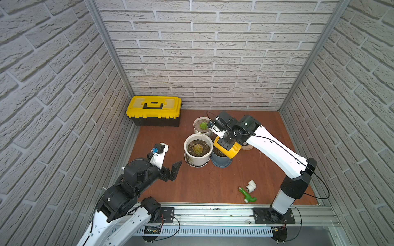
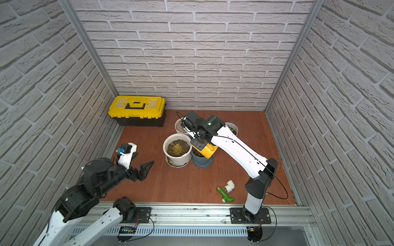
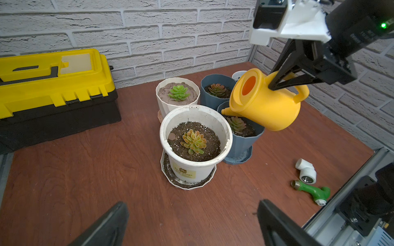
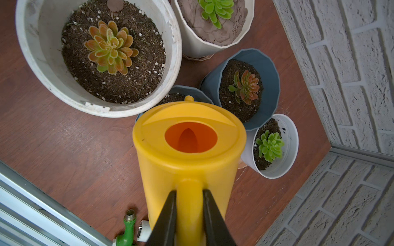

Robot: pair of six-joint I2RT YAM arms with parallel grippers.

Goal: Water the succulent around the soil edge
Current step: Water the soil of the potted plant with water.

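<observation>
Soil edge [image 4: 147, 78] sits inside the wide white pot [image 4: 34, 53], w/ the yellow can [image 3: 268, 106] tipped just beside it to pour, R gripper [image 4: 189, 196] squeezed on its handle [image 4: 189, 187], L gripper [image 3: 191, 215] wide apart, empty.

Robot test cell: 3 brick-print walls [image 1: 213, 53] (aluminium-framed), wood tabletop [image 1: 202, 187], yellow toolbox [image 1: 153, 108].

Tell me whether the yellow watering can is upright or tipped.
Tipped. In the left wrist view the watering can leans forward, its spout low over a blue pot, held by the right claw.
</observation>
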